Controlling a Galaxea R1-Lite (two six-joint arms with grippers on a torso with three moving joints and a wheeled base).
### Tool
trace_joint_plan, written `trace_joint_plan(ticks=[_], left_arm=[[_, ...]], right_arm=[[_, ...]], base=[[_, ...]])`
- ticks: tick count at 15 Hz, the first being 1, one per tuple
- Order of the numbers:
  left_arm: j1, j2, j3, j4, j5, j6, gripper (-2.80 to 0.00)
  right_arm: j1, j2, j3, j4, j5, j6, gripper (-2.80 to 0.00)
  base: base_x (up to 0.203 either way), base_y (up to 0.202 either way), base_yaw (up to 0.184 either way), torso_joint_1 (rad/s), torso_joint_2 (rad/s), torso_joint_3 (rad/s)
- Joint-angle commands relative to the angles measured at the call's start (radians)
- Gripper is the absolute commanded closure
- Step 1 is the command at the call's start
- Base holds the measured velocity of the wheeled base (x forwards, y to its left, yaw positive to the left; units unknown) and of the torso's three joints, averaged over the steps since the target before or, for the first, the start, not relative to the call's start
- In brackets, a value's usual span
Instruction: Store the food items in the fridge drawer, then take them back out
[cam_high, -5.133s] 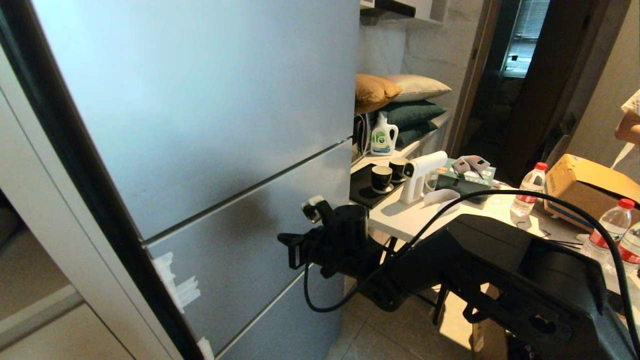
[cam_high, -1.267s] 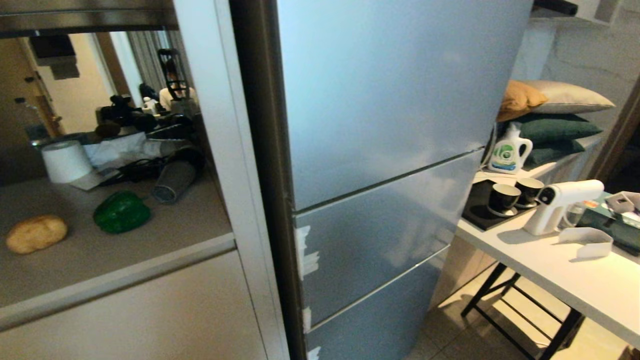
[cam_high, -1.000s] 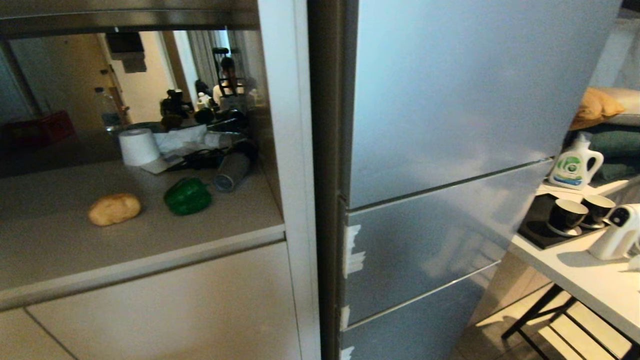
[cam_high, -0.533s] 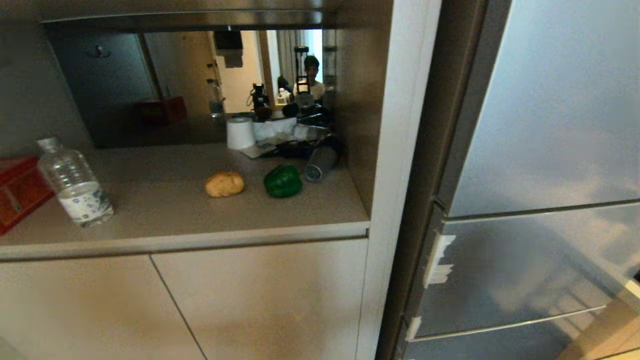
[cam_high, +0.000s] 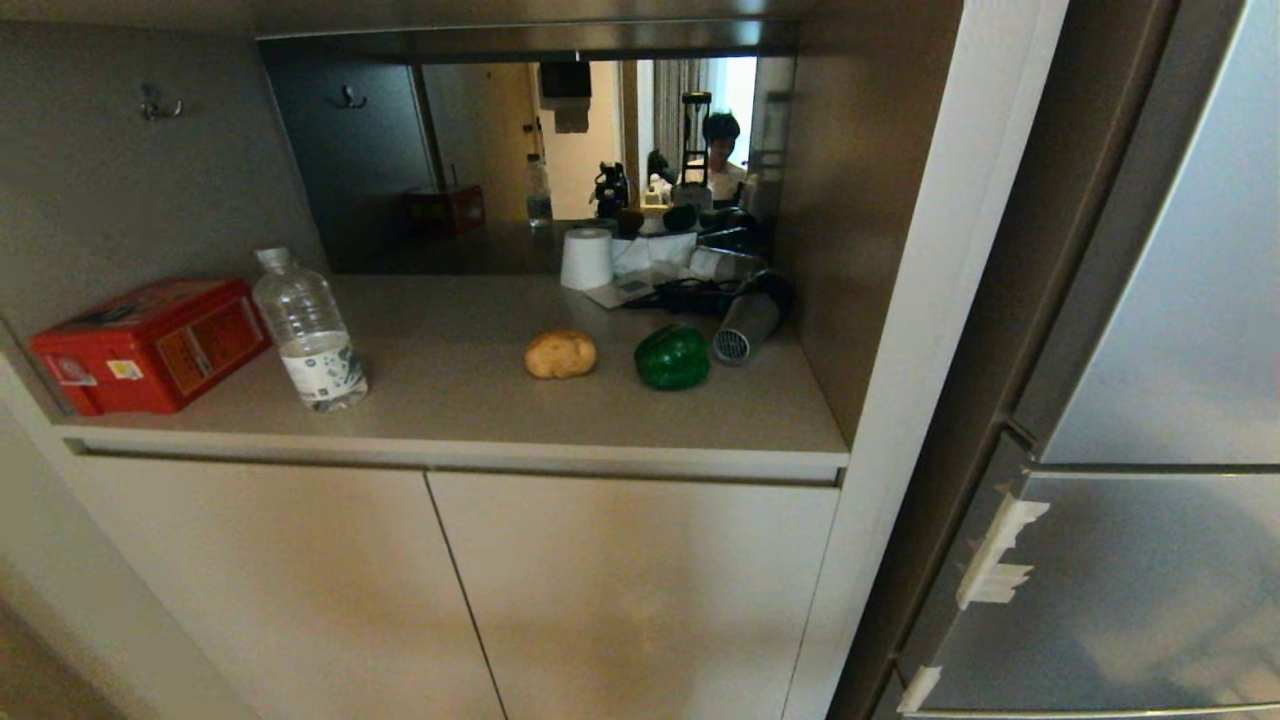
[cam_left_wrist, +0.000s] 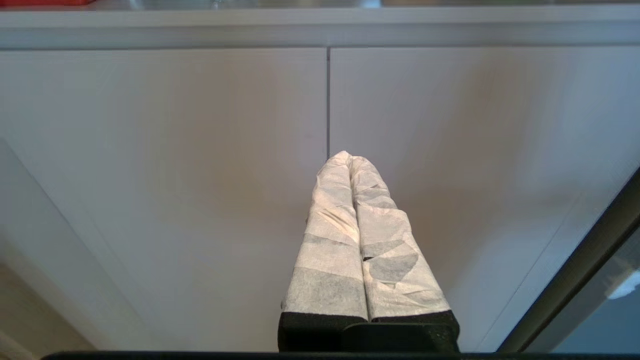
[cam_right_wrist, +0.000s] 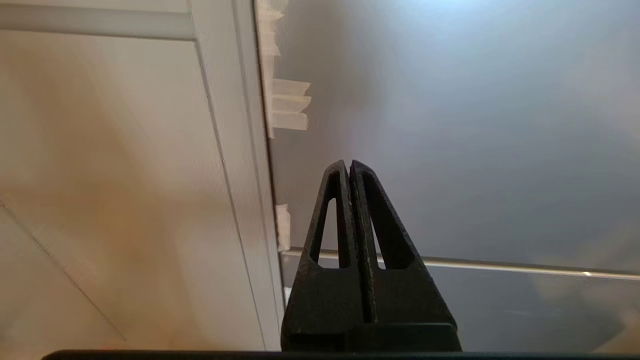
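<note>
A glossy green bell pepper (cam_high: 672, 357) sits on the grey tabletop (cam_high: 450, 400) in the cabinet niche. A roundish tan-yellow potato (cam_high: 560, 354) lies near it, apart, on its left.

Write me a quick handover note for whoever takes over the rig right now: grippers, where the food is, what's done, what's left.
Left gripper: shut, empty, facing the cabinet doors below the counter.
Right gripper: shut, empty, facing the fridge front.
Potato and green bell pepper: side by side, apart, on the counter, pepper nearer the fridge. Water bottle and red box sit further left.
Done: nothing visible; fridge closed, drawer not in view.
Left: open the fridge, pull out the drawer, store both items, then take them back out.
</note>
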Motion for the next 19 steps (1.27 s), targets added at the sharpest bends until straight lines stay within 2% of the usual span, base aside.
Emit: trace_joint_plan(ticks=[1,8,19], left_arm=[[-0.001,0.000,0.011,-0.001,0.000,0.000,0.00],[-0.001,0.000,0.011,-0.001,0.000,0.000,0.00],[-0.001,0.000,0.011,-0.001,0.000,0.000,0.00]], right_arm=[[-0.001,0.001,0.000,0.000,0.001,-0.002,0.00],[-0.001,0.002,0.000,0.001,0.005,-0.012,0.00],[-0.001,0.002,0.000,-0.002,0.000,0.023,0.00]], base=[[0.000,0.000,0.000,0.000,0.00,0.000],[0.000,0.000,0.000,0.000,0.00,0.000],[0.000,0.000,0.000,0.000,0.00,0.000]])
